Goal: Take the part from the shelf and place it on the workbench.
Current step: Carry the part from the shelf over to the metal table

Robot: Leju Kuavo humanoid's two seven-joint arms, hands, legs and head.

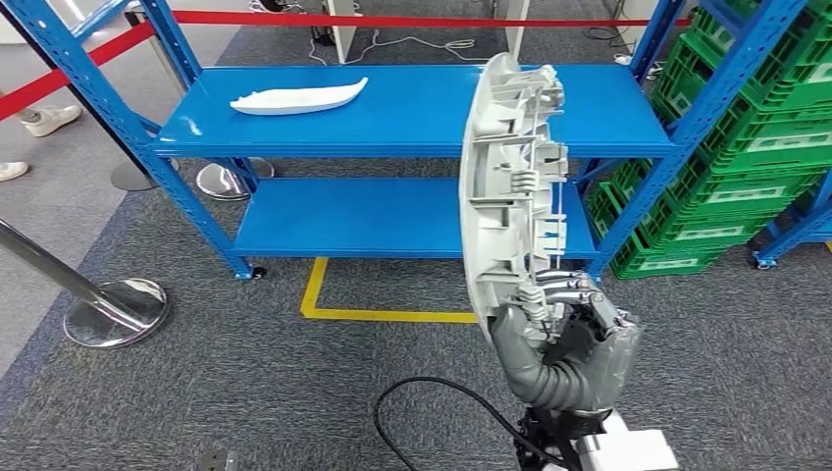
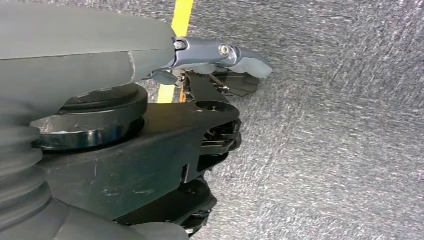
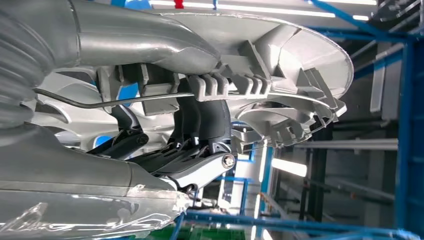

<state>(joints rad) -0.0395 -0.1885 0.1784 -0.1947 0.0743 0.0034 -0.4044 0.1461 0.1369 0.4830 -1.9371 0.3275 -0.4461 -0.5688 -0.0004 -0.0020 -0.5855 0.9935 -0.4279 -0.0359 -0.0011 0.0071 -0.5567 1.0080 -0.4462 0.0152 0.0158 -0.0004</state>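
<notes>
My right hand (image 1: 567,339) grips a long grey-white moulded plastic part (image 1: 510,186) by its lower end and holds it upright in front of the blue shelf (image 1: 412,132). The right wrist view shows the fingers (image 3: 200,125) wrapped round the ribbed inner side of the part (image 3: 280,65). A second white part (image 1: 299,96) lies on the upper shelf board at the left. My left hand (image 2: 215,100) hangs over grey carpet with nothing in it, its thumb (image 2: 225,55) stretched out and the fingers slightly bent.
Green crates (image 1: 755,137) are stacked right of the shelf. A chrome stanchion base (image 1: 116,312) stands on the left and red barrier tape (image 1: 392,20) runs behind the shelf. A yellow floor line (image 1: 383,314) marks the carpet, and a black cable (image 1: 432,412) loops near my right arm.
</notes>
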